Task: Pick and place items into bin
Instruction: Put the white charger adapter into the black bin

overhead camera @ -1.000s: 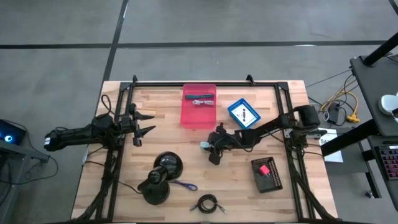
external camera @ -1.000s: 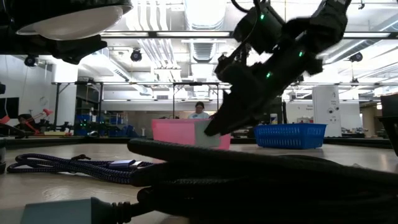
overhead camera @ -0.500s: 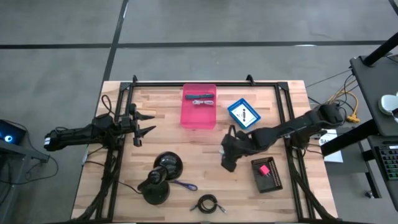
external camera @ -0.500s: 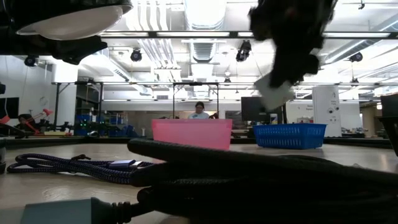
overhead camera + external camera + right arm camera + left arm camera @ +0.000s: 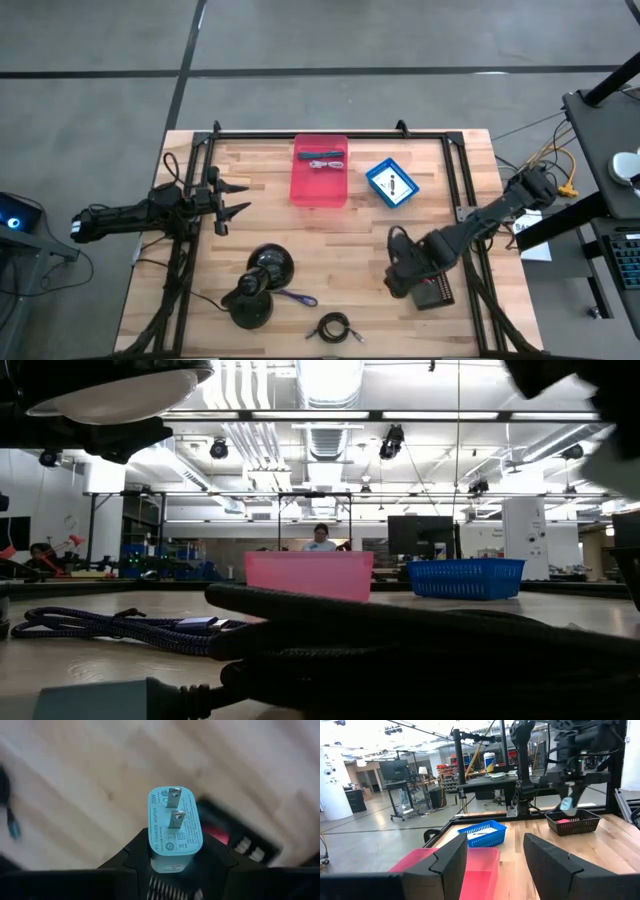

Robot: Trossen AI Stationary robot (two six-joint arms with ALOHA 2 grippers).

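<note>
In the right wrist view, the right gripper (image 5: pixel 172 862) is clamped on a pale teal charger (image 5: pixel 174 827) with two metal prongs pointing outward; its face reads "20W" and "PD CHARGER ADAPTER" as far as the small print can be made out. In the high view this gripper (image 5: pixel 400 272) sits lower right of centre, just beside the left edge of the black mesh bin (image 5: pixel 434 287), which holds a pink cube (image 5: pixel 425 272).

Along the bottom edge of the high view lie a coiled black cable (image 5: pixel 333 327), a purple cable (image 5: pixel 295 297) and a large black object with two round parts (image 5: pixel 259 279).

Bare wood lies open across the middle of the table (image 5: pixel 320 230). Further up stand the pink bin (image 5: pixel 319 175), with a cable inside, and the blue bin (image 5: pixel 392 183), with a white label I cannot read.

The left gripper (image 5: pixel 228 198) rests at the left edge, fingers spread and empty.
</note>
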